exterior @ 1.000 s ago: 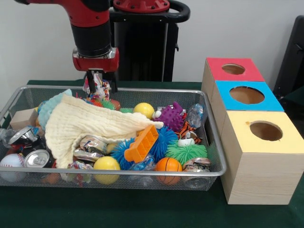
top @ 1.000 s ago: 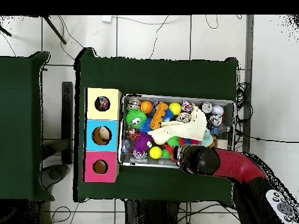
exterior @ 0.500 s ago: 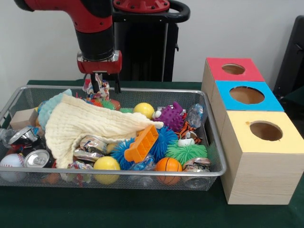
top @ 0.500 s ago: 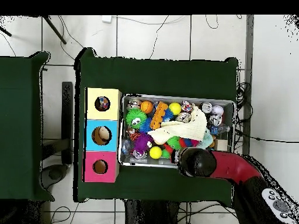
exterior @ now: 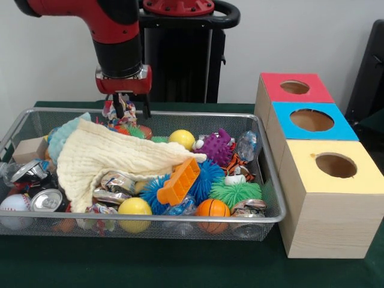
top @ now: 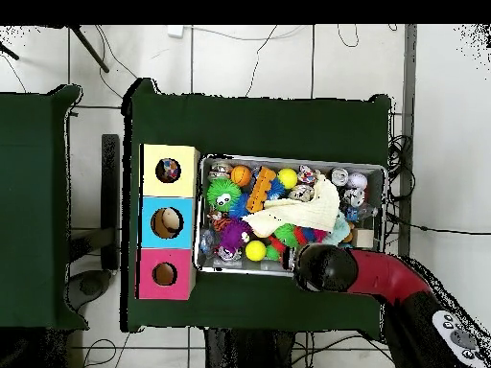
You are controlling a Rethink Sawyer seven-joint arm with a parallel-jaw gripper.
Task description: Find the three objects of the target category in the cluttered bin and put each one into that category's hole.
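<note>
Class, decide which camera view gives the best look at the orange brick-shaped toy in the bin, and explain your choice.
The front view: the orange toy lies tilted on the blue spiky ball, its ridged side plain to see. The overhead view shows only a small orange block beside the green spiky ball.

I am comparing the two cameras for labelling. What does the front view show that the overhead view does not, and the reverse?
Only the front view shows the end effector holding a multicoloured rope toy above the wire mesh bin. Only the overhead view shows objects inside the holes of the yellow-topped wooden box and the blue-topped wooden box. Both show the cream muslin cloth over the clutter.
</note>
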